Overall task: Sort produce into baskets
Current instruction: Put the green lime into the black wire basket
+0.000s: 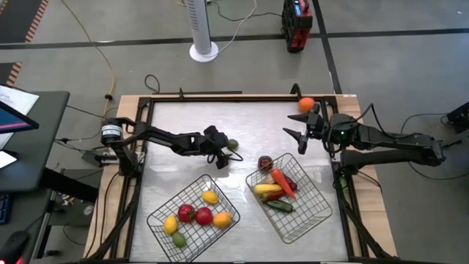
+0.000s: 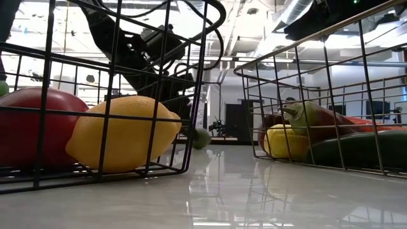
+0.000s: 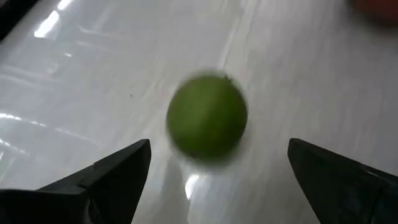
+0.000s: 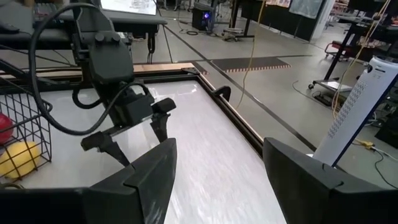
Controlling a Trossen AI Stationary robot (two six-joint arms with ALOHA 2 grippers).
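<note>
Left gripper (image 3: 214, 180) is spread around a blurred green fruit (image 3: 207, 116); right gripper (image 1: 299, 136) is spread; 2 baskets (image 1: 157, 220) hold produce.

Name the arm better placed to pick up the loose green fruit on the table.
Left. The left gripper is open right beside the green fruit, which sits between its fingers in the left wrist view. The right gripper is farther off.

Robotics lab or workshop — bare concrete floor (image 1: 396, 18) with loose cables (image 1: 99, 55), monitor (image 1: 15, 117) beside the worktop (image 1: 249, 121), exposed ceiling ducts (image 2: 299, 9).
</note>
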